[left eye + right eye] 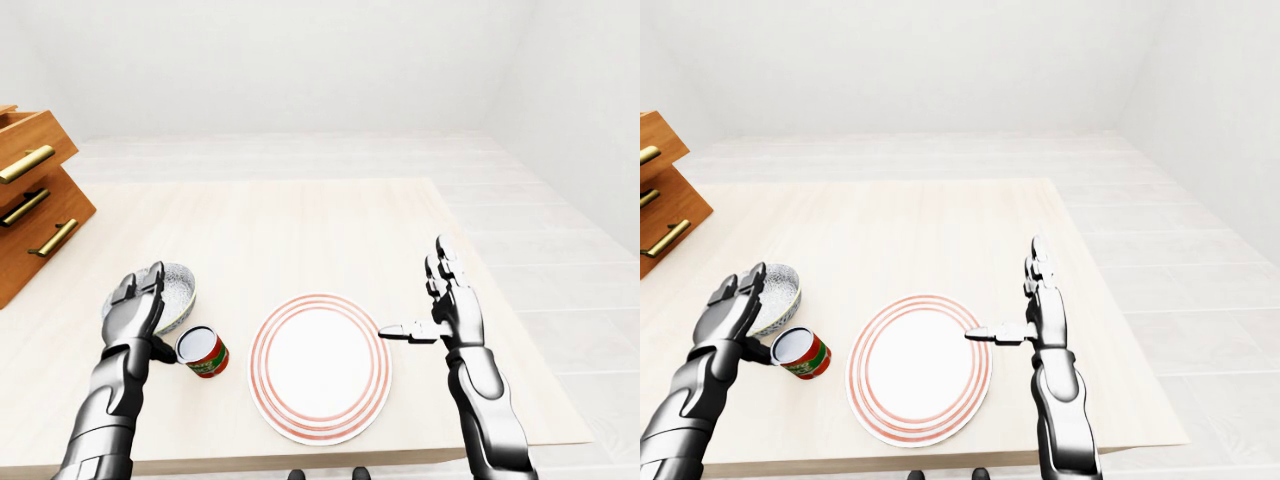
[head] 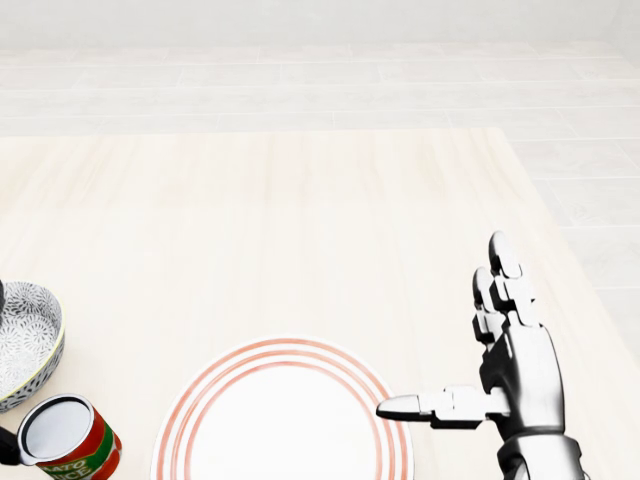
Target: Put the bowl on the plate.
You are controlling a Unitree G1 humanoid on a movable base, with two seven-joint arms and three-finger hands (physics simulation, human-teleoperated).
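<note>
Table (image 1: 300, 230): pale wood, with a white floor past its far edge.
Plate (image 1: 320, 366): white with red rings, flat on the table near the near edge, in the middle.
Bowl (image 1: 180, 291): gray pattern with a pale rim, left of the plate and apart from it. It sits on the table and is not on the plate yet.
Can (image 1: 202, 352): red and green, open top, upright, just beside the bowl on its near side, between the bowl and the plate.
Left hand (image 1: 134, 308): fingers spread, standing up at the left side of the bowl. It is right against the bowl, but I cannot tell if it touches. It is not closed round the bowl.
Right hand (image 2: 500, 350): spread wide and holding nothing. Its fingers point to the far side and its thumb points left, with the tip over the right rim of the plate.
Drawers (image 1: 35, 200): brown wood with gold handles, at the far left of the table, well apart from the bowl.
</note>
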